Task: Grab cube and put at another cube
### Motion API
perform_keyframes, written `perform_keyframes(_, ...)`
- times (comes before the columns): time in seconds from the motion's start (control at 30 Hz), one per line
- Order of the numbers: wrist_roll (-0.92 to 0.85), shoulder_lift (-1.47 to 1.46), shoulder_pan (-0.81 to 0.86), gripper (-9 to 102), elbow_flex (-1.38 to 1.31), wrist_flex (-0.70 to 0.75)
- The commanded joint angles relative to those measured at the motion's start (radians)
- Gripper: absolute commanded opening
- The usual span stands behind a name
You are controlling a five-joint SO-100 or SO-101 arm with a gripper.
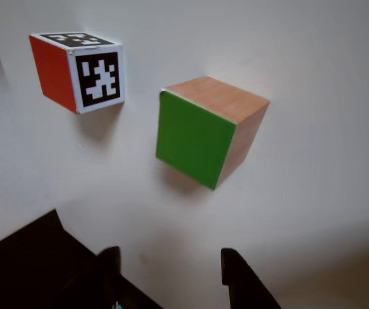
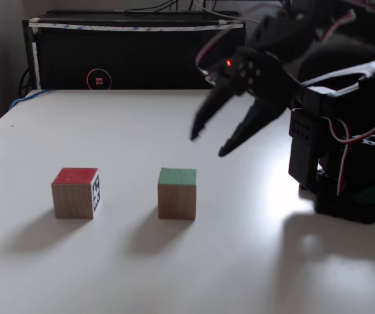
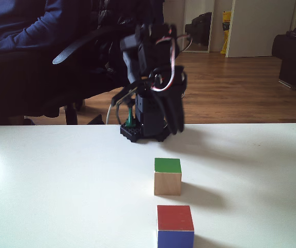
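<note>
Jaws of our black gripper (image 2: pixel 207 145) hang spread and empty above the light-brown wooden cube with the green face (image 2: pixel 177 193); the marker-patterned, red-faced cube (image 2: pixel 76 192) sits well apart from it.

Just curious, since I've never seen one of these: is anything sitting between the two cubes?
No. In a fixed view, only bare white table separates the green-topped cube from the red-topped cube.

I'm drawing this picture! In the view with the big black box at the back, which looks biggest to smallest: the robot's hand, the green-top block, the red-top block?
1. The hand, clearly biggest.
2. and 3. The green-top block and red-top block look about the same, so I won't rank them.
</note>
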Motion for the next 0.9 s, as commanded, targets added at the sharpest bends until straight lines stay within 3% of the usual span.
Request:
perform_keyframes(0.0, 0.017, -0.1, 0.008, 29, -0.137, 0.023)
perform_keyframes(0.17, 0.08, -0.305, 0.051, 38, -0.29, 0.126)
perform_keyframes(0.37, 0.132, -0.588, 0.095, 40, -0.439, 0.236)
perform_keyframes(0.87, 0.126, -0.9, 0.129, 41, -0.543, 0.216)
